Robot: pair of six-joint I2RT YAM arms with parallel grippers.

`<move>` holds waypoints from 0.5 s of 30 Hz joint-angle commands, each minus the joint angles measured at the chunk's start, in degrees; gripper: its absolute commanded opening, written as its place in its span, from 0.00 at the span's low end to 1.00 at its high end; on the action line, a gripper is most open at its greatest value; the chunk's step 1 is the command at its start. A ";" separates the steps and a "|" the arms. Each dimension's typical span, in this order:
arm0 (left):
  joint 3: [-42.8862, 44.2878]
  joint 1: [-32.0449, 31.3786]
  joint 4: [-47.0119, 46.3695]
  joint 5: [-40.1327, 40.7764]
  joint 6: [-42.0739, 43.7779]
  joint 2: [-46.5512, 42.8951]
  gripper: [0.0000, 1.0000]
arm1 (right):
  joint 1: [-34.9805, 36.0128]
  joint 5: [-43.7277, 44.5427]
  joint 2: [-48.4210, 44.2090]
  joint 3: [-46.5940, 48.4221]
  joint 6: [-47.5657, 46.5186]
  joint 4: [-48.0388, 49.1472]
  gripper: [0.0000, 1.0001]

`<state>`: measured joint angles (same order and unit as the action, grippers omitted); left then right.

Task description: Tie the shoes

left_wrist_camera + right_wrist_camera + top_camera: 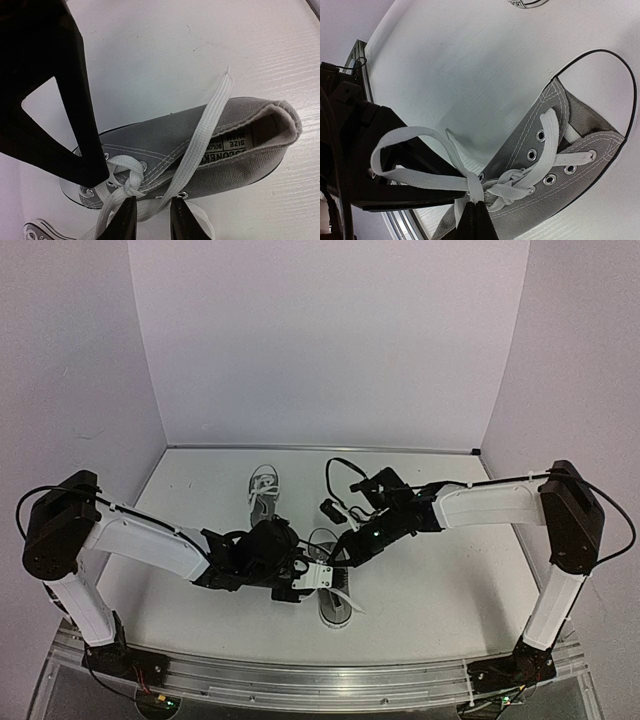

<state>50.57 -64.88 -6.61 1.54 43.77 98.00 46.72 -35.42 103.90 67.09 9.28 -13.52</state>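
Observation:
One grey sneaker [336, 606] with white laces lies near the table's middle, between my two grippers. The second grey sneaker [263, 490] lies farther back. In the right wrist view my right gripper [476, 214] is shut on the white lace [476, 187] at the knot of the near sneaker [570, 195]; a lace loop [400, 134] reaches left over the left gripper's black body. In the left wrist view my left gripper [152, 220] is open over the sneaker's [225, 165] side, with a lace strand [202, 135] running between its fingers [125, 222]. The right gripper's finger [80, 130] reaches the knot.
A thin black stripe [620, 75] arcs around the sneaker's toe end. The table's aluminium front rail [320, 675] runs along the near edge. White walls close in the back and both sides.

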 commanded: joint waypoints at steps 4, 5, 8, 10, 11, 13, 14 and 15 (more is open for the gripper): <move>1.74 -0.07 -0.42 1.35 0.87 -0.29 0.15 | 0.41 -0.53 -1.48 -0.38 0.30 1.17 0.00; 1.62 -0.07 -0.53 1.22 0.85 -0.47 0.13 | 0.44 -0.53 -1.50 -0.38 0.27 1.21 0.00; 1.47 -0.07 -0.77 1.02 0.70 -0.70 0.06 | 0.44 -0.52 -1.49 -0.46 0.30 1.30 0.00; 1.47 -0.06 -0.76 0.93 0.60 -0.71 0.01 | 0.45 -0.48 -1.42 -0.47 0.30 1.30 0.00; 1.49 -0.05 -0.77 0.90 0.51 -0.73 0.00 | 0.47 -0.44 -1.42 -0.49 0.30 1.30 0.00; 1.42 -0.05 -1.16 0.78 0.05 -0.90 0.00 | 0.44 -0.50 -1.44 -0.55 0.30 1.37 0.00; 1.29 -0.06 -1.48 0.76 -0.24 -1.07 0.00 | 0.47 -0.46 -1.49 -0.56 0.30 1.39 0.00; 1.05 -0.04 -2.23 0.80 -0.62 -1.44 0.00 | 0.48 -0.44 -1.50 -0.61 0.30 1.39 0.00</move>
<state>50.57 -64.88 -6.47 2.20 44.48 98.00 46.72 -35.42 103.90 67.05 9.28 -13.34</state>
